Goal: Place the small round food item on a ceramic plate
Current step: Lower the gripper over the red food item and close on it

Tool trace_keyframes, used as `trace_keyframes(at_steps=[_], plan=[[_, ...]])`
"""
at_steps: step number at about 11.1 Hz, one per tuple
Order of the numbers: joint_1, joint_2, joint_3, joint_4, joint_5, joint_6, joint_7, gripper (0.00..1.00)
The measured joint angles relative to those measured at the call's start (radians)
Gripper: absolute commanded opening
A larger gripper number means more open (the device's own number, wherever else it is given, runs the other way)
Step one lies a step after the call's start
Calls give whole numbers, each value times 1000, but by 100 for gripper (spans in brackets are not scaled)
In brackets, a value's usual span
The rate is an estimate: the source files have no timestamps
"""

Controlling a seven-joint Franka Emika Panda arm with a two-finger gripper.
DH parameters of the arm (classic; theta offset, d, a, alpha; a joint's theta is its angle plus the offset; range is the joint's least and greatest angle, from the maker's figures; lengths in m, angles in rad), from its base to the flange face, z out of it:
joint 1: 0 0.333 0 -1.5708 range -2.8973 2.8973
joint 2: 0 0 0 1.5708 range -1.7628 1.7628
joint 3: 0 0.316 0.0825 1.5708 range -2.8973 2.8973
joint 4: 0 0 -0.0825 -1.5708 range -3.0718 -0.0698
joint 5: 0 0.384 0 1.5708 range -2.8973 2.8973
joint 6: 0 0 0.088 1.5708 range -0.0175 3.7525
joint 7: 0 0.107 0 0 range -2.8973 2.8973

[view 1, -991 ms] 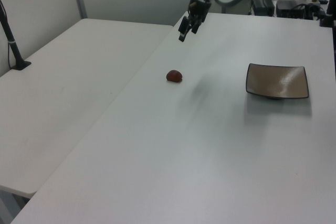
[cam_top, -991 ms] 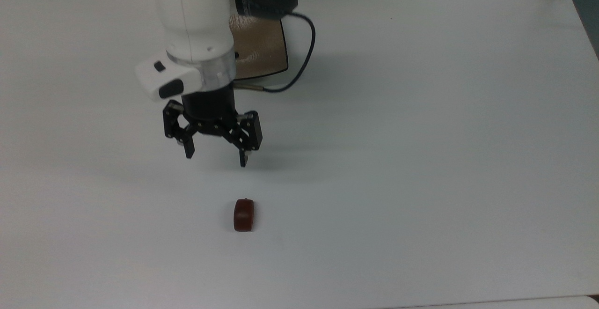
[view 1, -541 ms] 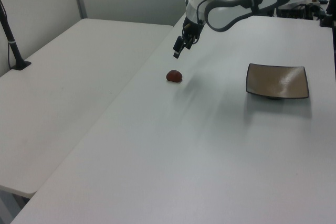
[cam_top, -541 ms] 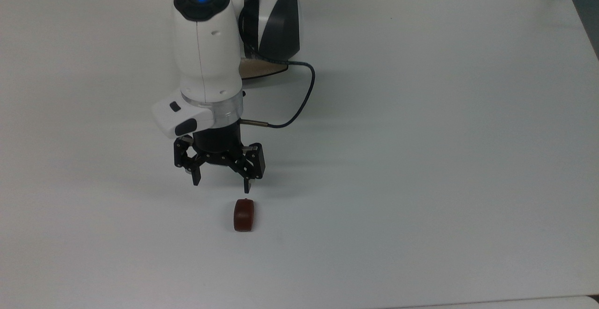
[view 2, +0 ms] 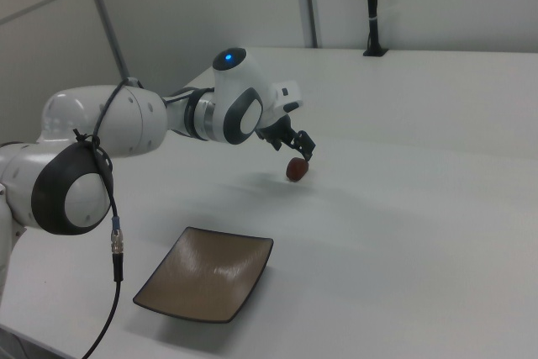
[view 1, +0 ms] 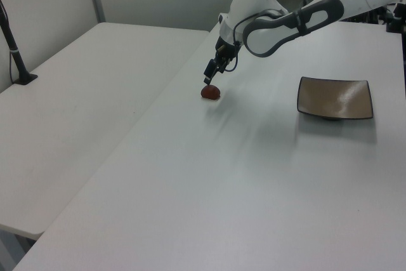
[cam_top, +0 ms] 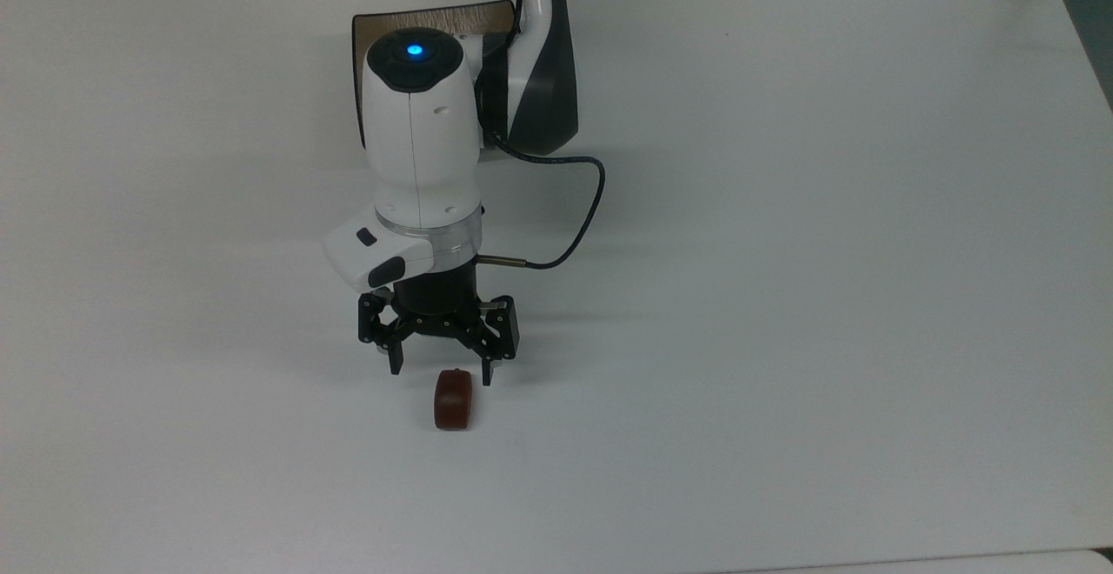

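The small round food item (cam_top: 454, 400) (view 1: 210, 92) (view 2: 297, 169) is a dark reddish-brown glossy piece lying on the white table. My gripper (cam_top: 440, 376) (view 1: 209, 80) (view 2: 298, 151) hangs open just above it, a black finger on either side in the top view. Nothing is held between the fingers. The ceramic plate (view 1: 335, 98) (view 2: 207, 273), a square tan-brown dish with a thin black rim, sits apart from the item. In the top view only its far corners (cam_top: 369, 26) peek out behind my arm.
The white table (cam_top: 783, 252) stretches wide around the item. A second white table (view 1: 82, 93) adjoins it on the left view's left, with a black post (view 1: 14, 49) clamped there. A black cable (cam_top: 574, 226) loops off my wrist.
My arm has come down and toward the item over the last second, so the open gripper now straddles it from just above. The item and plate have not moved.
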Motion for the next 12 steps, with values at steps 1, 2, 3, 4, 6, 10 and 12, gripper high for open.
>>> trace_keyframes(at_steps=[1, 2, 3, 4, 6, 10, 12], plan=[[1, 7, 0, 0, -7, 12, 0, 100], [1, 13, 0, 0, -30, 15, 0, 100], [1, 18, 0, 0, -49, 15, 0, 100], [1, 22, 0, 0, -57, 16, 0, 100], [1, 28, 0, 0, -59, 36, 0, 100], [2, 56, 0, 0, -60, 64, 0, 100], [3, 75, 1, 0, -67, 94, 0, 95]])
